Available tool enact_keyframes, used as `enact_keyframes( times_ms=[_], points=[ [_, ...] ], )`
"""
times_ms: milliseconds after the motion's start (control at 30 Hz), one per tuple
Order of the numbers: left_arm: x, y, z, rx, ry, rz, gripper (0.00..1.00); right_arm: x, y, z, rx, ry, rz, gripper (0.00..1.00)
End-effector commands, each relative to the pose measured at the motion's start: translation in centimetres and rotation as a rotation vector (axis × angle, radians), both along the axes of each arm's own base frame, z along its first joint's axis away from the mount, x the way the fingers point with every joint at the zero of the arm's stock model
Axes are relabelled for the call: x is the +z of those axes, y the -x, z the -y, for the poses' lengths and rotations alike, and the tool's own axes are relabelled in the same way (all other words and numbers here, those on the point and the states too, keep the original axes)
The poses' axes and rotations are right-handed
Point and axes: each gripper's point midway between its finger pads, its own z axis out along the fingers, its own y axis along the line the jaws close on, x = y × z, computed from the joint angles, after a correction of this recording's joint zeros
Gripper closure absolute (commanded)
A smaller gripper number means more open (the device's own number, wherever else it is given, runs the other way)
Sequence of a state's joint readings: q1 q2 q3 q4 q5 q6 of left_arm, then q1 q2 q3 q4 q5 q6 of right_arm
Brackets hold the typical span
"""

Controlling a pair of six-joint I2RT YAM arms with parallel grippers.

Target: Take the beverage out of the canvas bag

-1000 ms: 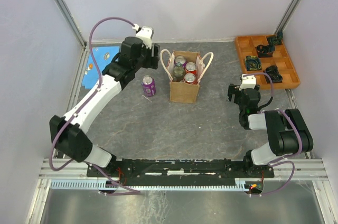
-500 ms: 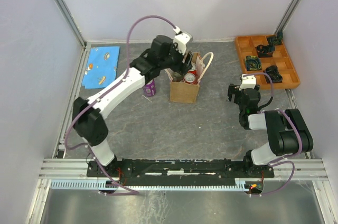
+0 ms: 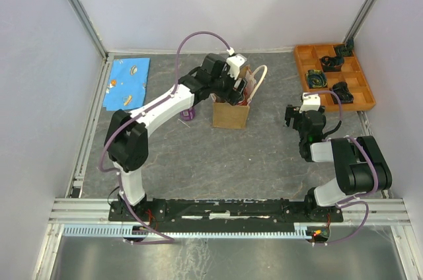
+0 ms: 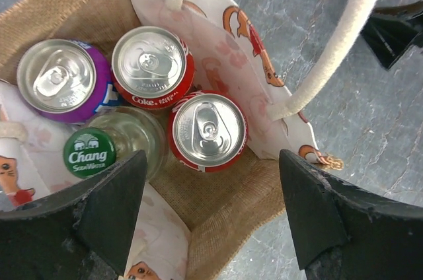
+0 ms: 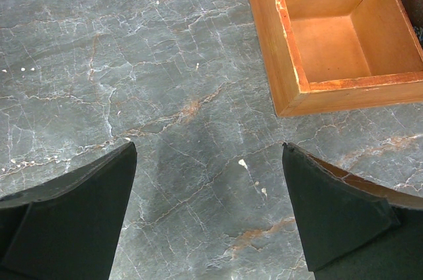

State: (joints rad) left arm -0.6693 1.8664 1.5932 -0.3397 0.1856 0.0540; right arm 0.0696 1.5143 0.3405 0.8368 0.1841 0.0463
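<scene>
Canvas bag [image 4: 218, 210] sits right under the left gripper [image 4: 211, 161] with its mouth open. The jaws are spread wide above it, nothing pinched between them. From the wrist view, the gap between the two black fingers [image 4: 106, 207] lines up over a red can [image 4: 206, 130], which stands upright against the near burlap wall of the bag. Touching it is a Coke can [image 4: 151, 62], also upright, and tucked against both is a clear bottle with a green Chang cap [image 4: 89, 152]. A purple can [image 4: 59, 75] fills the remaining corner, touching the Coke can. Can't tell whether the fingertips are down inside the bag or only over its rim. One cream handle [image 4: 337, 42] loops out past the right-hand finger, and the printed pale lining folds over the bag's edge.

In the top view, the left arm reaches across to the bag at the middle back of the table [image 3: 251, 154] and covers most of the opening. A second purple can [image 3: 189, 114] stands on the table just beside the bag, half hidden under the arm. A blue cloth [image 3: 129, 82] lies in the far-left corner.

Over on the other side, the right gripper [image 5: 208, 151] hangs well apart from the bag. Its jaws are spread too, and empty, over grey stone next to the orange tray [image 5: 284, 62].
</scene>
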Motion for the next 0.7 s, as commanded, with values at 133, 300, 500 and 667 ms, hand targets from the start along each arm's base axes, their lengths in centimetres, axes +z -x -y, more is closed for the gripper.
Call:
enact_keyframes(
  times_ms=[133, 300, 500, 667],
  points=[
    [-2.4, -0.8, 1.1, -0.037, -0.019, 0.013, 0.12, 1.6, -1.2, 0.0, 0.005, 0.008, 0.052, 0.01],
    [-3.7, -1.2, 1.2, -0.030, -0.030, 0.008, 0.11, 1.6, -1.2, 0.0, 0.005, 0.008, 0.052, 0.01],
    [-5.6, -1.5, 1.3, -0.022, -0.052, -0.019, 0.07, 1.6, -1.2, 0.0, 0.005, 0.008, 0.051, 0.01],
    [-7.2, -1.8, 1.2, -0.005, -0.076, -0.038, 0.05, 1.6, -1.2, 0.0, 0.005, 0.008, 0.051, 0.01]
  ],
)
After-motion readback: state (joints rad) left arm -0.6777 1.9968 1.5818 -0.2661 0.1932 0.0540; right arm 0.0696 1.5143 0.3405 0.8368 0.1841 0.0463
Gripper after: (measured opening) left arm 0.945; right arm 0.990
